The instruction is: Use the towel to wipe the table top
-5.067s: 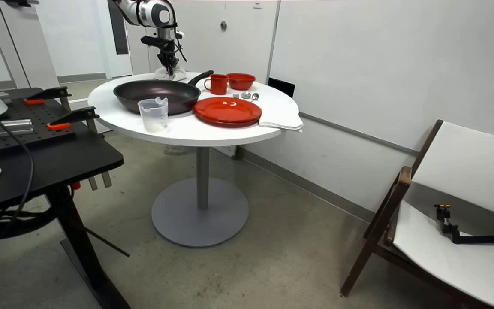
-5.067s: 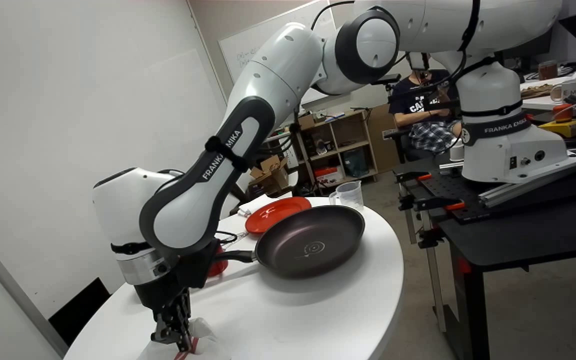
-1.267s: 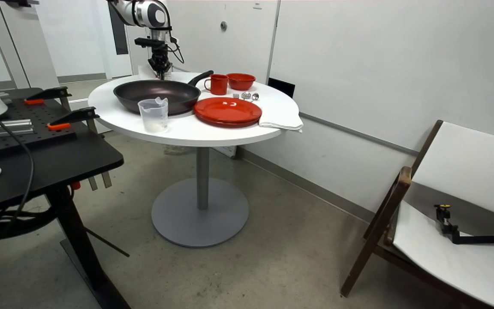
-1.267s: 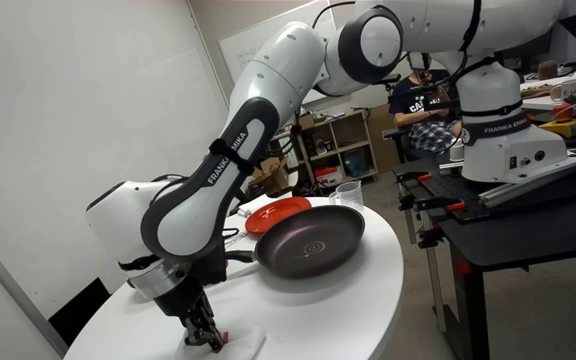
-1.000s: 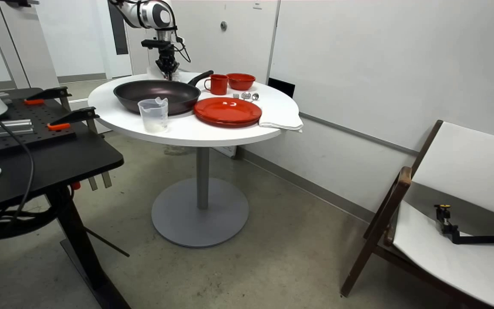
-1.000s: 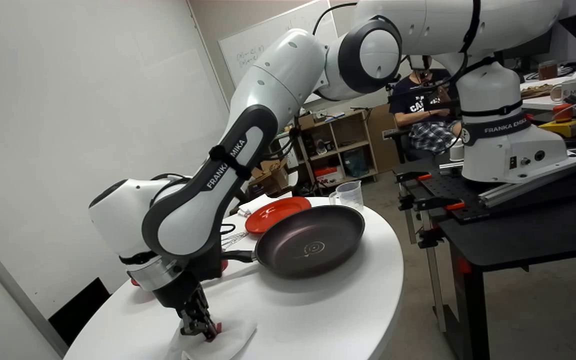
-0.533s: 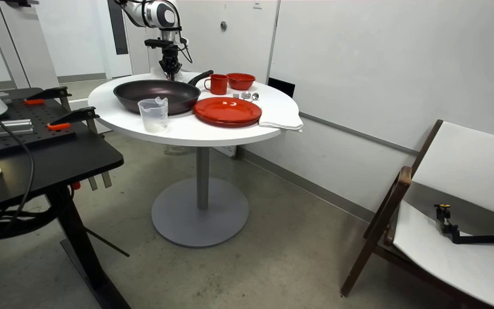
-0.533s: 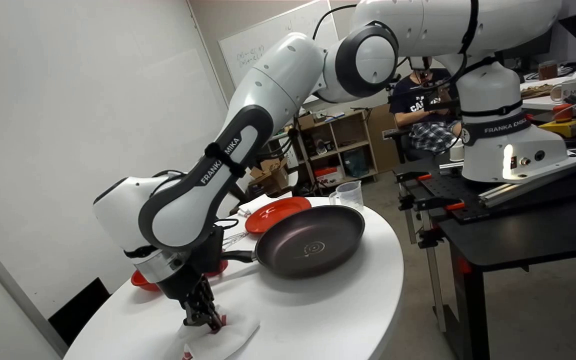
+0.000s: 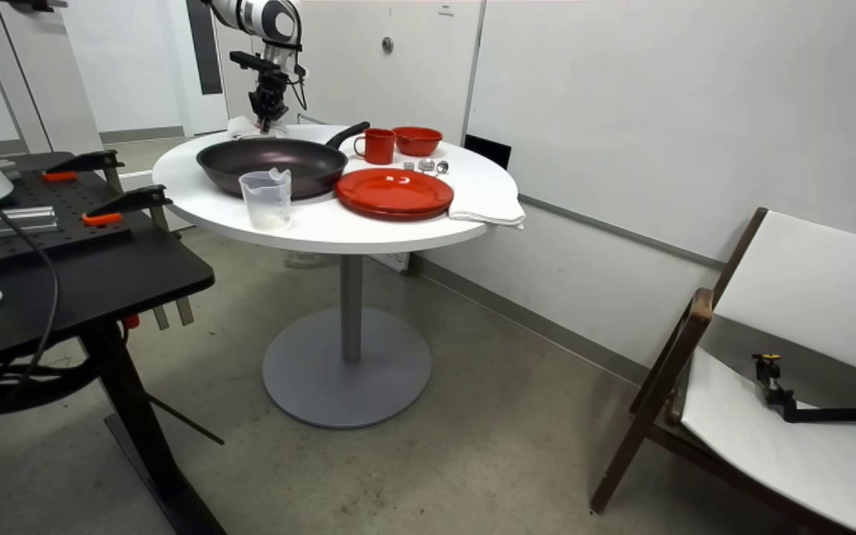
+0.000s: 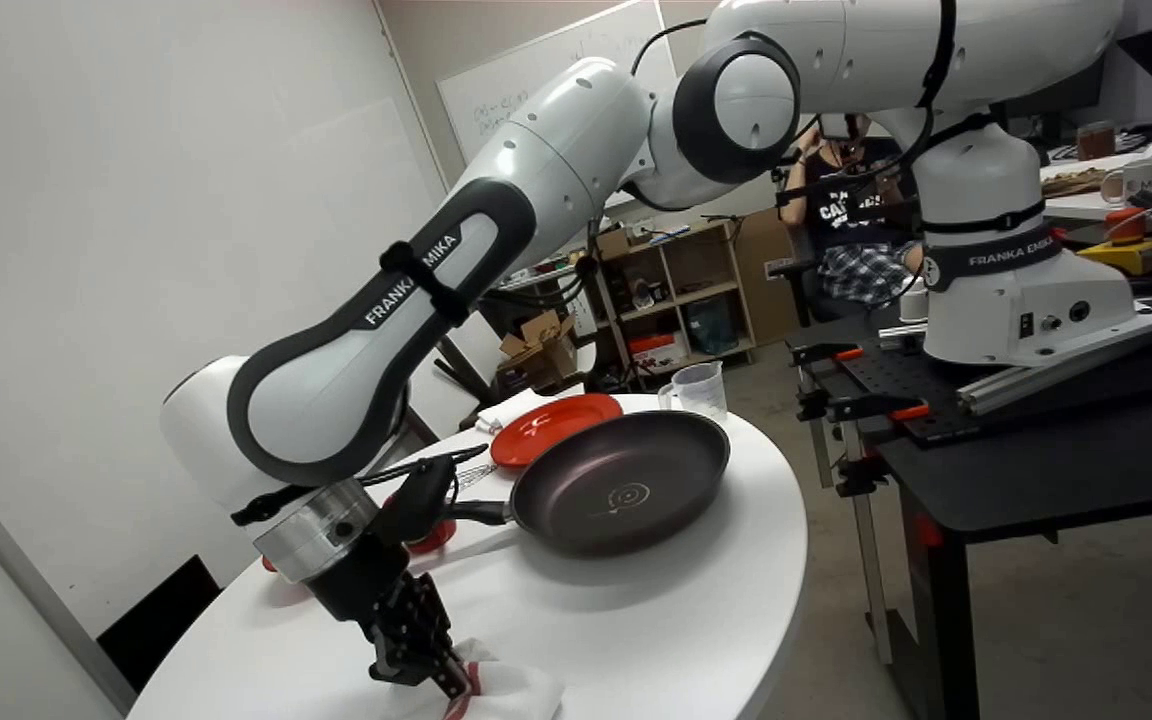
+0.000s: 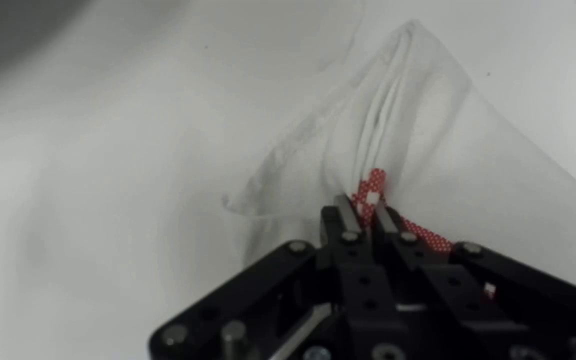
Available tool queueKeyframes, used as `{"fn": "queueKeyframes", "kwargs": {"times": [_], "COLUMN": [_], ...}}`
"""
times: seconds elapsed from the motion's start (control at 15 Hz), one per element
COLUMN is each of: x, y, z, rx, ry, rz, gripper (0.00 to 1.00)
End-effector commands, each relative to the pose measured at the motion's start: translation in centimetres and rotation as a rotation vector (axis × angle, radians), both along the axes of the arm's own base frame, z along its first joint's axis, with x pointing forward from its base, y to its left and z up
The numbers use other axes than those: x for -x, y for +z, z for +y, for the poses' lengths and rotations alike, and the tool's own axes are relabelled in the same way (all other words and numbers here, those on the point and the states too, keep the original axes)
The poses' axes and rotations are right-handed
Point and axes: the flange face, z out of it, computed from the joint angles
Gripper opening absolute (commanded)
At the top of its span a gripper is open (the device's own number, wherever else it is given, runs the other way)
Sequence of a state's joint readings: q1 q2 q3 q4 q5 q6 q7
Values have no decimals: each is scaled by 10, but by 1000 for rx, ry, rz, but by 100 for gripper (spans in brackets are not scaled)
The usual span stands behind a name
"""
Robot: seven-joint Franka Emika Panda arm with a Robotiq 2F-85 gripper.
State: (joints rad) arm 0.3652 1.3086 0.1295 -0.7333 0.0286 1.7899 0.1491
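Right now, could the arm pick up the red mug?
Probably not: the gripper is shut on the towel, so it would need to let go before taking the red mug.

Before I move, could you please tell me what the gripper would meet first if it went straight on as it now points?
Beyond the towel it pinches, the gripper would likely meet the white table top first; towel folds may lie between, and the gap is unclear.

The towel (image 11: 433, 135) is matt cloth, the table top (image 10: 616, 625) smooth, the plates (image 9: 394, 192) glossy, the jug (image 9: 266, 202) translucent plastic.
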Motion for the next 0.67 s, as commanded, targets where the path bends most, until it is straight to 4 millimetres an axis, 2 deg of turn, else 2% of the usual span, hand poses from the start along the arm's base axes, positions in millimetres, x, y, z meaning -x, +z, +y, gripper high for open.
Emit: {"fn": "queueKeyframes", "kwargs": {"times": [0.0, 0.2, 0.6], "x": [6, 15, 25], "y": [11, 14, 6], "z": [8, 16, 13], "rx": [-75, -106, -68], "ry": [-9, 47, 386], "rz": [85, 141, 145], "gripper": [2, 2, 4]}}
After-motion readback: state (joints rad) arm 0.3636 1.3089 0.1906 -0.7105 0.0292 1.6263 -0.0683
